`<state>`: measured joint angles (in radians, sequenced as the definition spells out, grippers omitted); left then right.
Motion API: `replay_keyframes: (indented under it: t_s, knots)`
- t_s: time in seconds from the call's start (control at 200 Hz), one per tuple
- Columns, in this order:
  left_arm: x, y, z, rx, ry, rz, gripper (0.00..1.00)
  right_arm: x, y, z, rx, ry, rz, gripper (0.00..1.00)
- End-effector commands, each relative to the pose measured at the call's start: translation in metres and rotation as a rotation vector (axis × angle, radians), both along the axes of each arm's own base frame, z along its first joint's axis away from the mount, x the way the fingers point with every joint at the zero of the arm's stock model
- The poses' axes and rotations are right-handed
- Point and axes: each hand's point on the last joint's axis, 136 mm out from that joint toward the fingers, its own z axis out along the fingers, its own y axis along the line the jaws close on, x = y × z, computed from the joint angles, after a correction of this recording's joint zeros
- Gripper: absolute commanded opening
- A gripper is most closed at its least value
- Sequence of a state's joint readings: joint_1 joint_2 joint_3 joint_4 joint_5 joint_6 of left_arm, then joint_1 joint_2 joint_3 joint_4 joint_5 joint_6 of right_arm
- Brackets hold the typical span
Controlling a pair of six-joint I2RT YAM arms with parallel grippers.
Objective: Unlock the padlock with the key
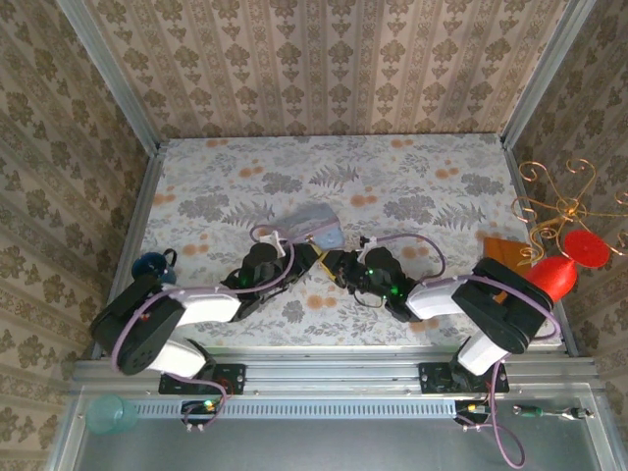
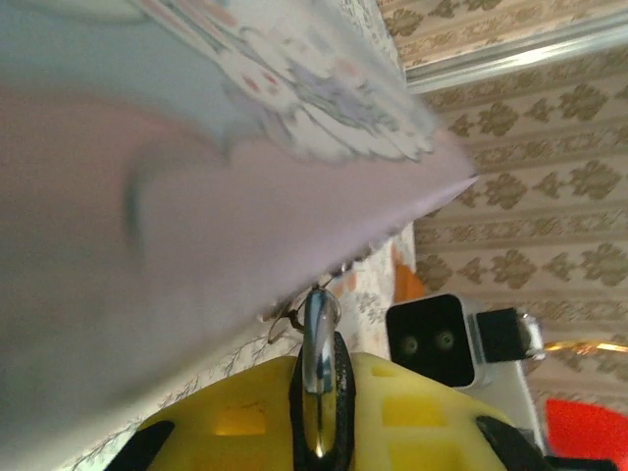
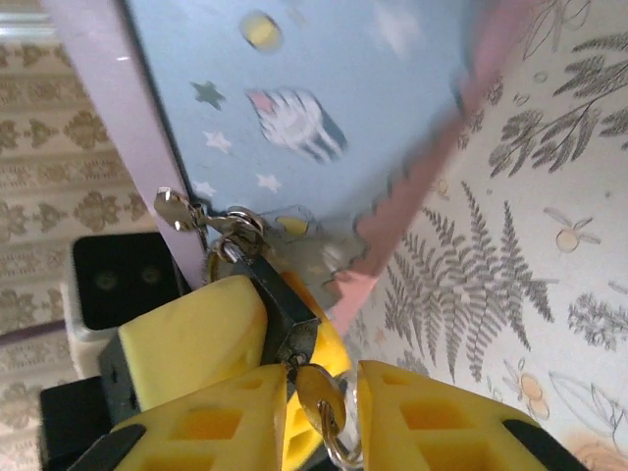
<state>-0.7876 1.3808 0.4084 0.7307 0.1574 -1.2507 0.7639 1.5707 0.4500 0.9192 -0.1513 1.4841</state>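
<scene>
padlock [image 3: 285,316] in left pincer [image 2: 316,397], key [image 3: 316,394] in right pincer [image 3: 321,417]

The padlock [image 3: 283,316] is a small dark block, tilted, at lower centre of the right wrist view, with its silvery shackle [image 3: 235,240] rising toward the upper left. The key [image 3: 316,394] — small, yellowish gold — sits just below it, its tip meeting the padlock's bottom end.
</scene>
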Motion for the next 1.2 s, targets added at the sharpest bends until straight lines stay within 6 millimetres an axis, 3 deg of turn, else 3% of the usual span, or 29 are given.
replay_keyframes:
  t_s: [0.0,0.12,0.3,0.465,0.565,0.675,0.775,0.805,0.885,1.005,1.195]
  knots:
    - [-0.014,0.012,-0.006,0.211,-0.058,-0.068,0.00,-0.008,-0.003,0.010,-0.082,-0.074,0.048,0.33]
    - [-0.010,0.032,0.001,0.247,-0.080,-0.027,0.00,-0.019,-0.022,-0.011,-0.236,-0.059,0.052,0.36]
    - [-0.008,0.039,0.004,0.269,-0.089,-0.009,0.00,-0.035,-0.030,0.005,-0.466,-0.236,0.101,0.36]
    - [-0.009,0.031,0.001,0.221,-0.065,-0.022,0.00,-0.048,-0.033,0.022,-0.771,-0.549,0.088,0.34]
    - [-0.011,0.027,0.002,0.203,-0.054,-0.029,0.00,-0.057,-0.026,0.022,-0.903,-0.709,0.121,0.32]
    - [-0.018,0.023,0.005,0.212,-0.054,-0.024,0.00,-0.080,0.004,0.025,-1.041,-0.982,0.255,0.31]
    - [-0.024,0.022,0.005,0.216,-0.049,-0.011,0.00,-0.086,0.022,0.019,-1.165,-1.116,0.307,0.31]
    - [-0.025,0.023,0.005,0.211,-0.048,-0.006,0.00,-0.086,0.025,0.009,-1.213,-1.128,0.327,0.31]
    - [-0.026,0.027,0.005,0.210,-0.048,0.011,0.00,-0.085,0.032,0.004,-1.243,-1.176,0.321,0.32]
    - [-0.029,0.028,0.010,0.209,-0.053,-0.002,0.00,-0.084,0.033,0.010,-1.201,-1.210,0.259,0.34]
    - [-0.036,0.023,0.001,0.190,-0.029,-0.017,0.00,-0.076,0.026,0.013,-1.254,-1.213,0.194,0.35]
